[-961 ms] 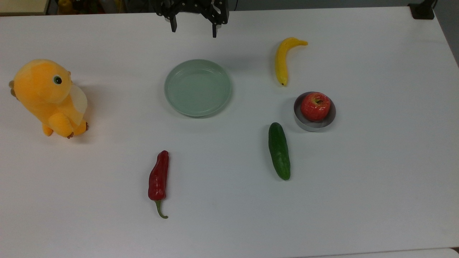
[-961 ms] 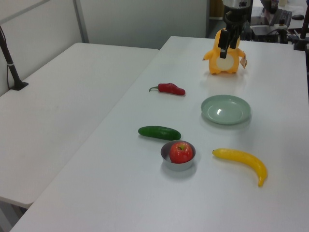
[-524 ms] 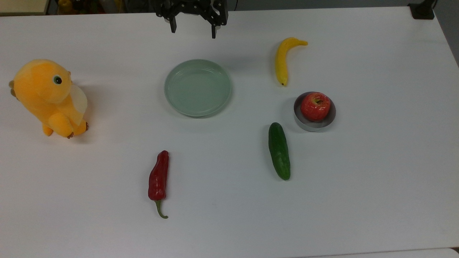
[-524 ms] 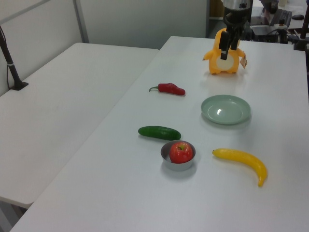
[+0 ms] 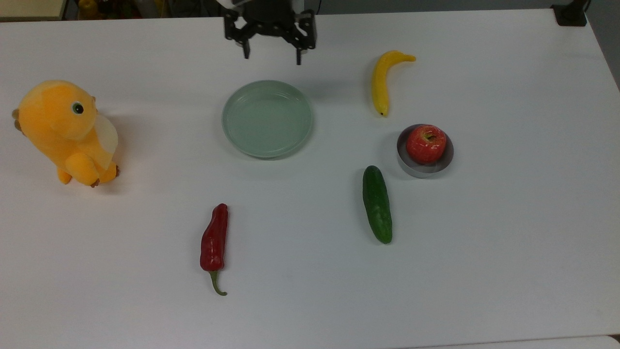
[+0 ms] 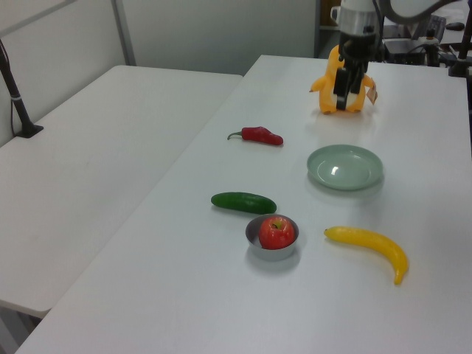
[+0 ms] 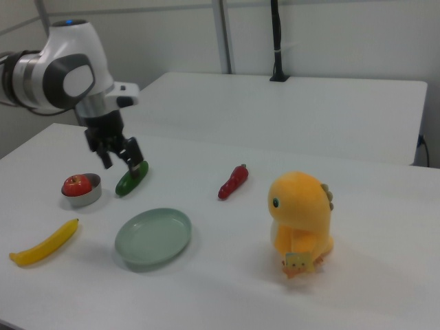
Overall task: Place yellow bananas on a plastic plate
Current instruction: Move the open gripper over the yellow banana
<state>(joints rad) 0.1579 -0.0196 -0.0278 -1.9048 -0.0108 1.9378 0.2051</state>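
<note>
The yellow banana lies on the white table on the top view's right, with nothing touching it. It also shows in the left view and the right view. The pale grey-green plastic plate sits empty near the middle, likewise in the left view and the right view. My gripper hangs open and holds nothing, just beyond the plate's far rim and to the left of the banana in the top view. In the right view the gripper hovers above the table behind the plate.
An orange plush toy stands on the top view's left. A red chili and a green cucumber lie in front of the plate. A red apple sits in a small metal dish near the banana's dark tip.
My gripper has moved from the table's far edge toward the plate and a little to the top view's right, still open. Nothing on the table has moved.
</note>
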